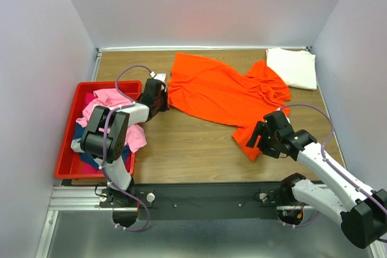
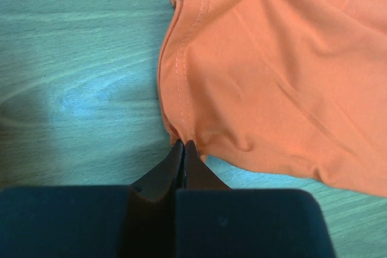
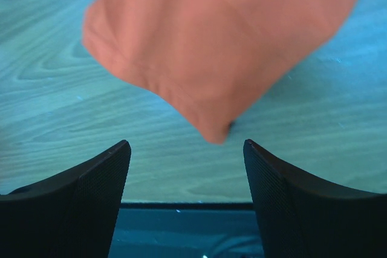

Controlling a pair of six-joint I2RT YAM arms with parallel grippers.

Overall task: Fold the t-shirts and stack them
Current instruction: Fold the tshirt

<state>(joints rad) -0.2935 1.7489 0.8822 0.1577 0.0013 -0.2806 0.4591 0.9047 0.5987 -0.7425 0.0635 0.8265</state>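
Observation:
The bright orange t-shirt [image 1: 221, 92] lies spread and wrinkled across the middle of the table. My left gripper [image 1: 162, 99] is at its left corner. In the left wrist view the jaws [image 2: 182, 145] are shut tight on the hem corner of the orange t-shirt [image 2: 272, 70], and the cloth puckers at the tips. My right gripper [image 1: 257, 140] is open at the shirt's near right corner. In the right wrist view the gripper [image 3: 187, 146] is empty and the orange t-shirt's corner [image 3: 211, 52] hangs just ahead of the gap. A cream-white t-shirt [image 1: 293, 67] lies folded at the back right.
A red plastic bin [image 1: 66, 161] stands at the left table edge, holding a pink t-shirt [image 1: 112, 104] and a dark blue one [image 1: 81, 134]. Bare wooden table [image 1: 187, 149] shows in front of the orange shirt. Grey walls close in on the left, back and right.

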